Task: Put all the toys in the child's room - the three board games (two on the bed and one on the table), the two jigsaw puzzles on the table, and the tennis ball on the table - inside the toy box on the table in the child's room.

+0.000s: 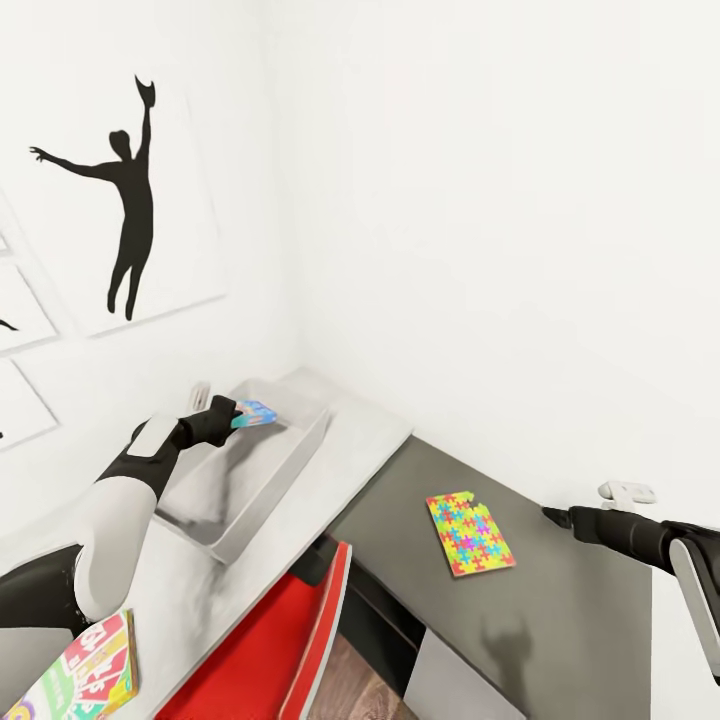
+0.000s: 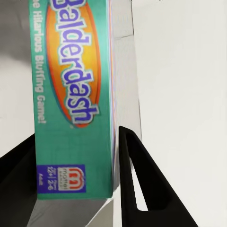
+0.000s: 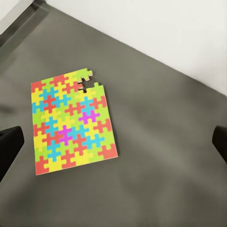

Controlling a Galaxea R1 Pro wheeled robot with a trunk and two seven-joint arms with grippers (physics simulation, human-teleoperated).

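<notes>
My left gripper (image 1: 232, 415) is shut on a teal Balderdash board game (image 1: 258, 412), held above the far end of the light grey toy box (image 1: 268, 492). Up close, the board game (image 2: 71, 94) sits between my two black fingers (image 2: 142, 189). A SKIP-BO board game (image 1: 85, 672) lies on the table (image 1: 350, 440) near my left elbow. One multicoloured jigsaw puzzle (image 1: 470, 533) lies flat on the lower dark grey cabinet top (image 1: 570, 610). My right gripper (image 1: 555, 515) hovers to its right, open, and the jigsaw puzzle (image 3: 71, 123) lies ahead of its spread fingers (image 3: 9, 144).
A red chair (image 1: 270, 650) stands under the table's front edge. White walls close off the corner behind the toy box, with a black silhouette picture (image 1: 125, 200) on the left one. A small white fitting (image 1: 627, 492) sticks out of the wall beside my right arm.
</notes>
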